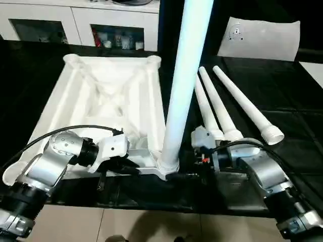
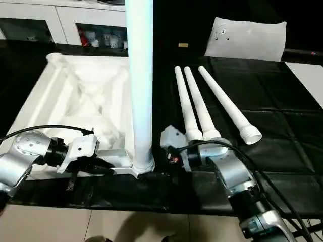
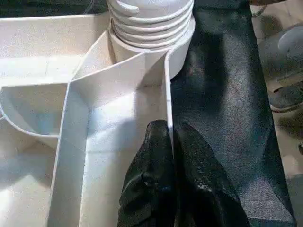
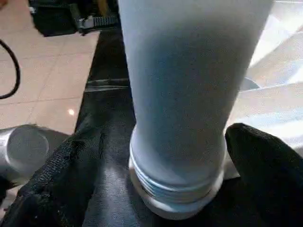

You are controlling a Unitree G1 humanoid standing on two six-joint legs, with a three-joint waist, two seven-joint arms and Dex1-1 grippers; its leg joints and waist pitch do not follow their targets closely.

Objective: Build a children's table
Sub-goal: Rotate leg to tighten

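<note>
The tabletop [image 1: 101,101] is laid ribbed side up at the centre-left of the head view, so that its corner sockets face upward. One leg [image 1: 184,75] is stood upright in the socket [image 1: 167,167] at the lower centre, its threads still partly exposed in the wrist views, so it is judged not fully screwed home. The left gripper [image 3: 170,137] is pinched on the tabletop's thin rim beside that socket, apparently to hold the tabletop still. The right gripper [image 4: 177,165] is spread around the leg's base, one finger [image 4: 265,156] on each side, without visibly clamping it. Three spare legs [image 1: 227,108] are laid side by side at centre right.
</note>
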